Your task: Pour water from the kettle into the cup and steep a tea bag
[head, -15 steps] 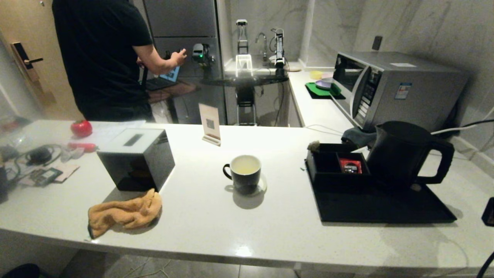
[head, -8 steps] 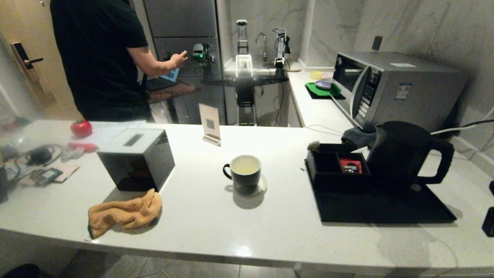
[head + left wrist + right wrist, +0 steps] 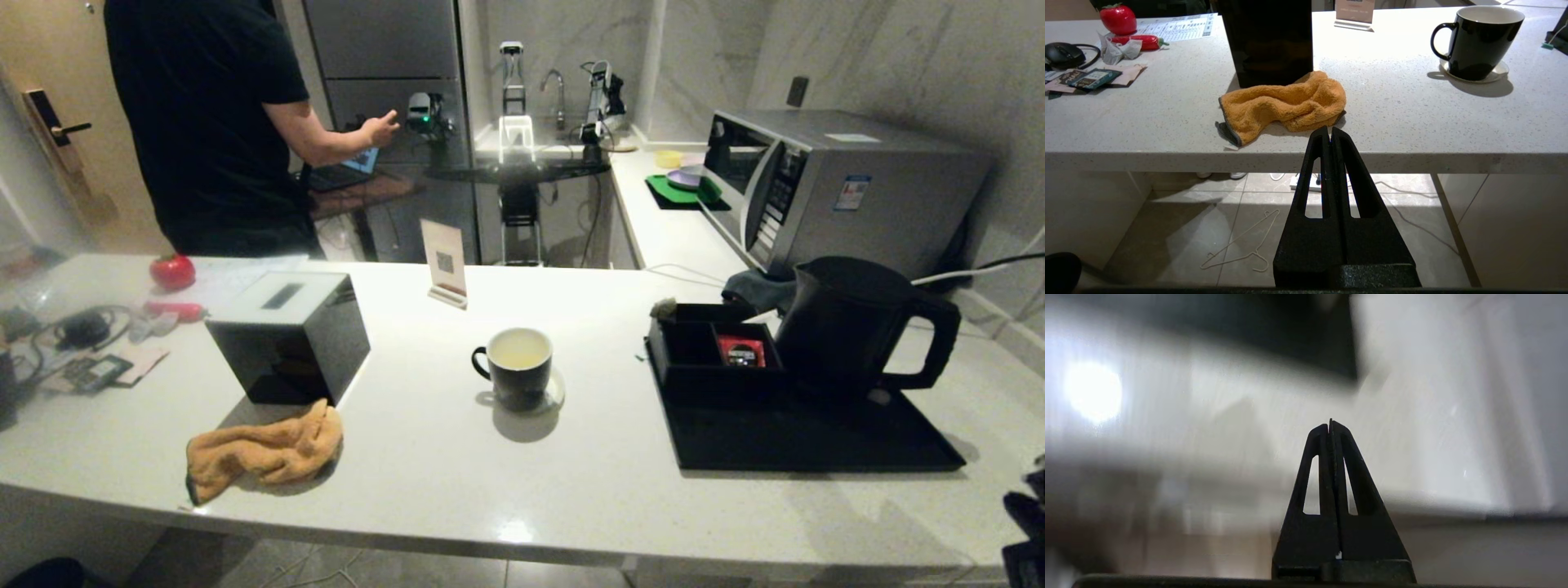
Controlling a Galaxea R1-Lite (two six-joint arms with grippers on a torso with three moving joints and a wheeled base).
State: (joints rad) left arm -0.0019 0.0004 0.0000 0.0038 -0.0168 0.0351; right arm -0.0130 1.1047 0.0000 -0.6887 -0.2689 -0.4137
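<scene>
Your right gripper (image 3: 1330,424) sits clenched and empty at the frame's lower right edge; your left gripper (image 3: 1329,132) is clenched above the counter (image 3: 424,457). Kettle (image 3: 849,327) stands right on its tray (image 3: 800,441), cup (image 3: 516,367) centre.

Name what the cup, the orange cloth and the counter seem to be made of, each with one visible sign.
Cup: likely glazed ceramic; glossy black outside, cream inside.
Orange cloth: soft terry or microfibre; fuzzy, rumpled folds.
Counter: probably polished stone or composite; pale, speckled, with light glare.

Dim room; blurred right wrist view
</scene>
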